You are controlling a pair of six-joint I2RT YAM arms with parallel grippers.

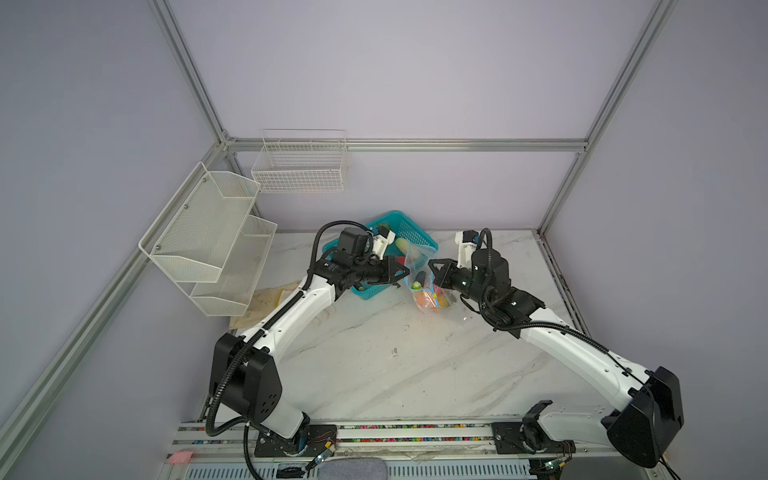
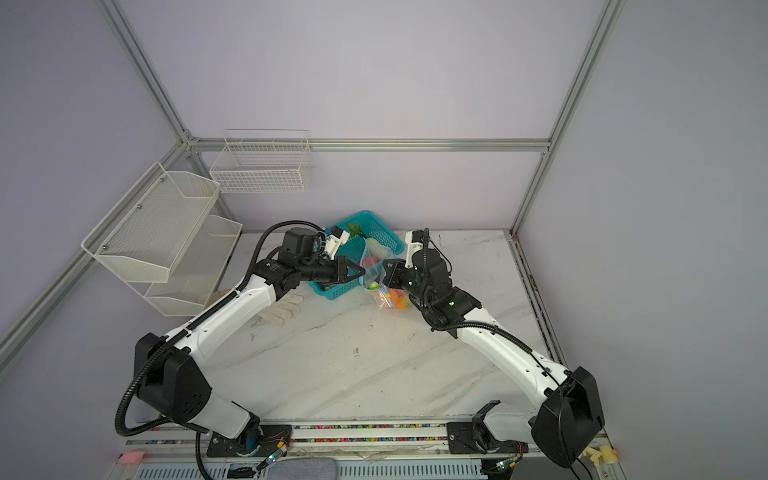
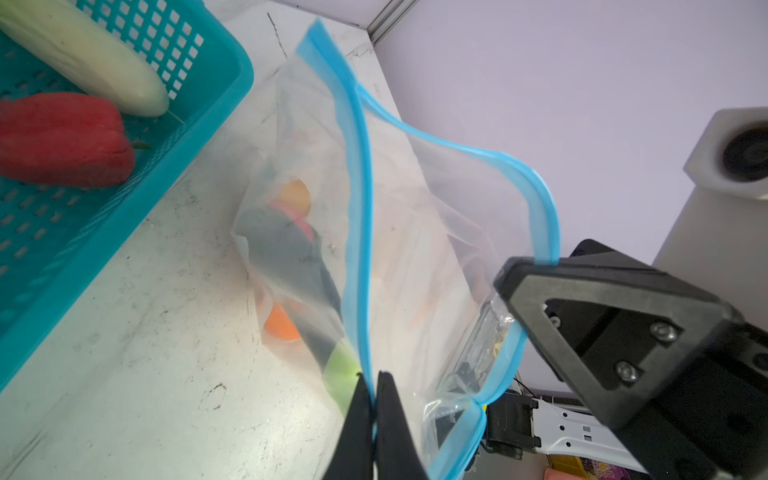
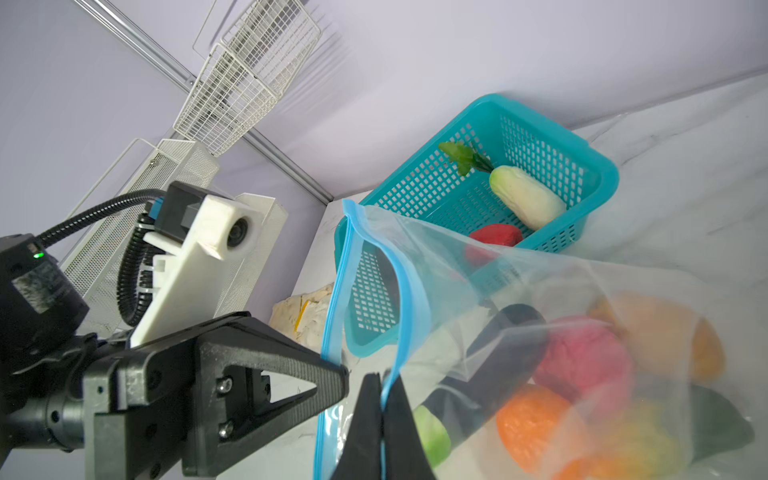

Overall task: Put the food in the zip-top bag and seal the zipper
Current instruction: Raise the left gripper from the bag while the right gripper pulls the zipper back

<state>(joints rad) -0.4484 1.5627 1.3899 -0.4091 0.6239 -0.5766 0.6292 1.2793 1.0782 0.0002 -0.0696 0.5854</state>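
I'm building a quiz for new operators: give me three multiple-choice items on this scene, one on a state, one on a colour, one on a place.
1. The bag has its mouth: A open; B sealed; C folded over.
2. The zipper is: A blue; B red; C green.
3. The white vegetable lies: A in the bag; B in the basket; C on the table.
Answers: A, the zipper's two sides stand apart; A, the strip shows light blue; B, it rests on the basket's floor.
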